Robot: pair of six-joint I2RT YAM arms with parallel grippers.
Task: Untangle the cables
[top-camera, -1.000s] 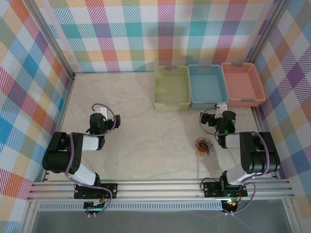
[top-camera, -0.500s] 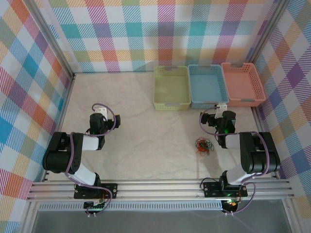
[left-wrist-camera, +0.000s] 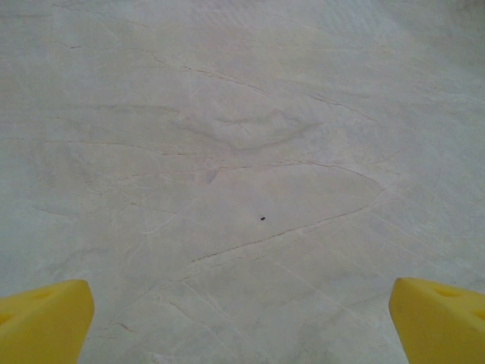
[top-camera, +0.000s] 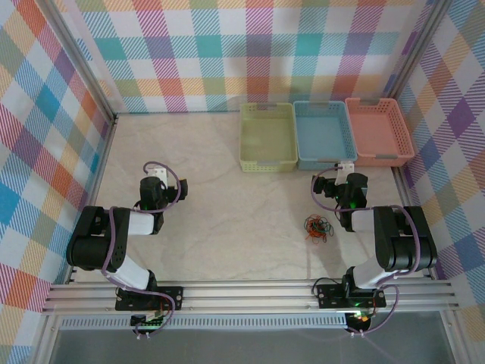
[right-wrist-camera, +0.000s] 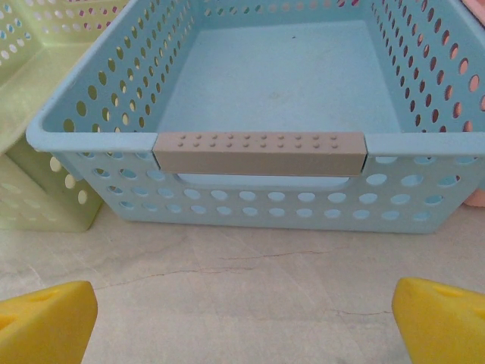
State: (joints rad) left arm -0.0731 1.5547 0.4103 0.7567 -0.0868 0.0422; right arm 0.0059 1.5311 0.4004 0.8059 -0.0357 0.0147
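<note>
Top external view matches the frame a second earlier: nothing has moved. Cables (top-camera: 316, 227) lie in a small knot on the table (top-camera: 227, 197), near the right gripper (right-wrist-camera: 242, 322) (jaws spread, facing the blue basket (right-wrist-camera: 258, 152)). Left gripper (left-wrist-camera: 242, 324) hangs spread wide over bare table.

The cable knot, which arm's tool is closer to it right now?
Right. The right tool hangs just beyond the cable knot, slightly to its right, facing the blue basket. The left tool sits far across the table on the left.
</note>
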